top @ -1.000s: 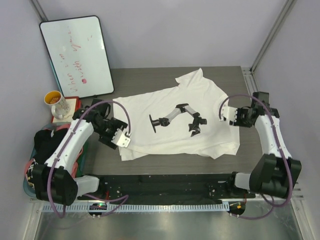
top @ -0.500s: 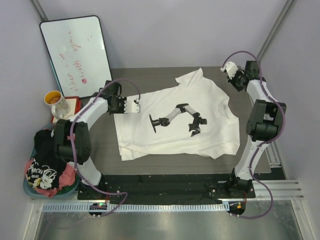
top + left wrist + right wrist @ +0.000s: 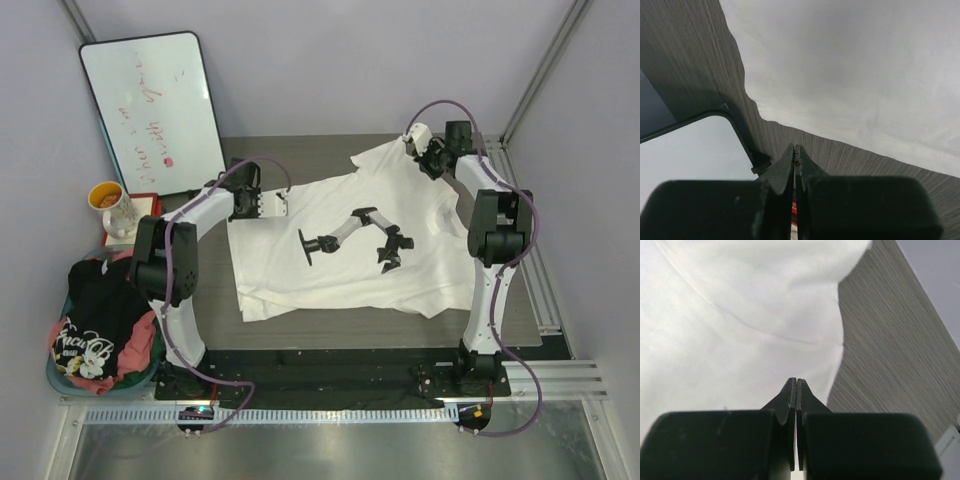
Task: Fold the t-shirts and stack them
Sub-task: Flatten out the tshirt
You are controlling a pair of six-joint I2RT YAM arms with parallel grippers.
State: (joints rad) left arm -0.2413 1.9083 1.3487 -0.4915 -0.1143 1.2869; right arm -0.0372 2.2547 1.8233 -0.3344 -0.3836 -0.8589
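A large white t-shirt [image 3: 400, 215] with a black chest graphic [image 3: 352, 240] lies spread flat on the grey table [image 3: 300, 155]. My left gripper [image 3: 282, 205] is shut and empty at the shirt's far-left edge; its wrist view shows the closed jaws [image 3: 796, 148] over bare table beside the white fabric [image 3: 865, 65]. My right gripper [image 3: 412, 139] is shut and empty above the shirt's far sleeve, its closed jaws [image 3: 796, 380] over white cloth [image 3: 740, 315] near the edge. A black t-shirt [image 3: 95, 320] with pale lettering and a pink-red one [image 3: 142, 345] sit in the basket.
A teal-rimmed laundry basket [image 3: 55, 378] stands off the table's left near corner. A whiteboard [image 3: 155, 110] leans at the back left, its corner [image 3: 690, 155] in the left wrist view. A cup [image 3: 110, 205] stands beside it. Rails run along the right edge [image 3: 545, 290].
Both arms have swung from the shirt's near sides to its far edge, the left to the far-left edge, the right to the far sleeve. Both grippers have closed empty.
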